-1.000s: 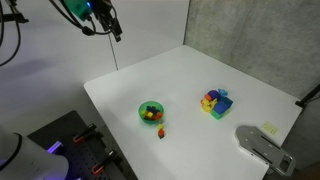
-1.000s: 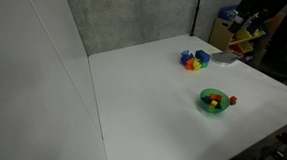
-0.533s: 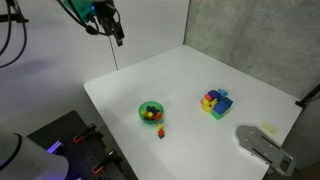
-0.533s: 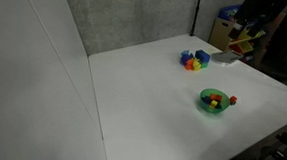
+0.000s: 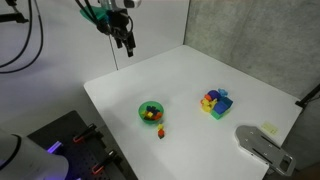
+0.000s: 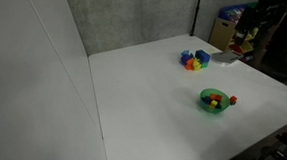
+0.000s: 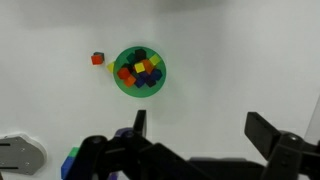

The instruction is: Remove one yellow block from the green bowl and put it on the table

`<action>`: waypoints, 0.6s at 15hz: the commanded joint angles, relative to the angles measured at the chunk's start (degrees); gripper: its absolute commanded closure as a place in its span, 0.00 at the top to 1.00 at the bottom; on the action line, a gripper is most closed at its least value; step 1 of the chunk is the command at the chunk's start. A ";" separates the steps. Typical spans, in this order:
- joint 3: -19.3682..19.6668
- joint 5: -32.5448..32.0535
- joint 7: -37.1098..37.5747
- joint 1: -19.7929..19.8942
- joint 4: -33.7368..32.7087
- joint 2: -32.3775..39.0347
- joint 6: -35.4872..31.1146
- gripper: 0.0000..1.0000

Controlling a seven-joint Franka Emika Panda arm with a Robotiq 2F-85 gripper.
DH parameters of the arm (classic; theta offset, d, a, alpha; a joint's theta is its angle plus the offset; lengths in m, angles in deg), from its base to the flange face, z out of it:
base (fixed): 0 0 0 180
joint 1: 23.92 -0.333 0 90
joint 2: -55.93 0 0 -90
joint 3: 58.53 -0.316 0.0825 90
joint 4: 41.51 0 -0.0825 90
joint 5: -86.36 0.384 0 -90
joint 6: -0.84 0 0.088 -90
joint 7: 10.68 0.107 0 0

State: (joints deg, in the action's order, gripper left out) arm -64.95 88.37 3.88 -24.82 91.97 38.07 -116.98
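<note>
The green bowl (image 5: 151, 112) stands near the front edge of the white table (image 5: 230, 70) and holds several tiny coloured blocks. It shows in the other exterior view (image 6: 214, 101) and in the wrist view (image 7: 139, 70), where a yellow block (image 7: 143, 66) lies among the blocks inside. My gripper (image 5: 127, 38) hangs high above the table, on the bowl's side of it. In the wrist view the gripper (image 7: 200, 132) is open and empty, its jaws wide apart over bare table.
A tiny red block (image 5: 161, 131) lies on the table beside the bowl; the wrist view shows it too (image 7: 97, 59). A multicoloured block cluster (image 5: 215, 102) sits toward the right. A grey device (image 5: 262, 146) lies at the table's near right corner.
My gripper has moved right and a little lower, toward the table. The bowl and blocks have not moved.
</note>
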 commanded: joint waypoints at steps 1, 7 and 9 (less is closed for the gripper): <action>1.72 -0.77 -0.41 0.90 -1.21 3.60 0.68 1.00; 4.05 -0.44 -2.25 1.31 0.51 10.72 -3.35 1.00; 4.41 -1.02 -2.38 1.25 0.60 14.50 -5.93 1.00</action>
State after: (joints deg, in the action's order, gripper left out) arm -61.08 88.26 2.55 -23.70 92.76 48.06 -119.84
